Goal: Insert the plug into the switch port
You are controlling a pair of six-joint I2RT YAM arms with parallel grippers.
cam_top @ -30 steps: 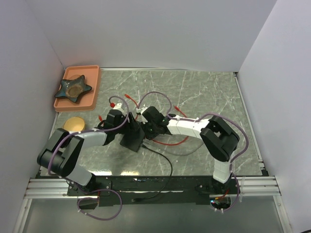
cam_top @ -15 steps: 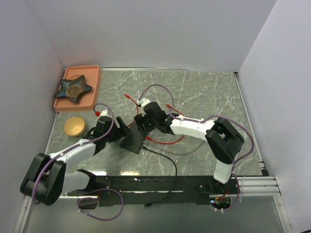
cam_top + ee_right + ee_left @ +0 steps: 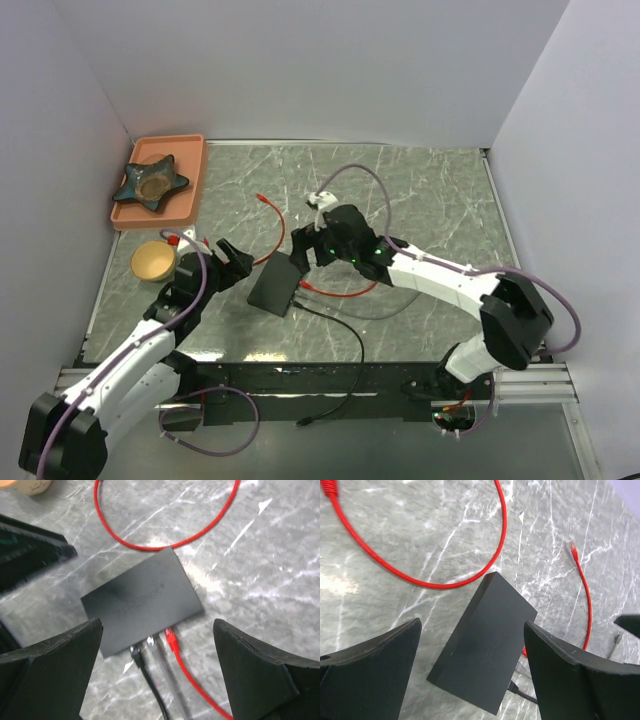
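1. Marble-patterned table [image 3: 430,190] with white walls on three sides; open surface lies far and right of centre.
2. Black box [image 3: 275,287], flat, at mid-table. The switch port is on its right edge, with the sockets themselves hidden in every view.
3. Red plug [image 3: 170,636] meets that edge beside a grey lead and a black lead; how deeply it is seated cannot be told.
4. Left gripper [image 3: 470,626]: jaws wide, nothing held, hovering to the left of the box.
5. Right gripper [image 3: 157,623]: jaws wide, nothing held.
6. Orange tray [image 3: 192,195] in the far left corner.

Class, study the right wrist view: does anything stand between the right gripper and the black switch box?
Nothing visible does. The right gripper hangs open above the switch box, whose top is bare. The red plug, a black cable and a grey cable meet only one edge of it.
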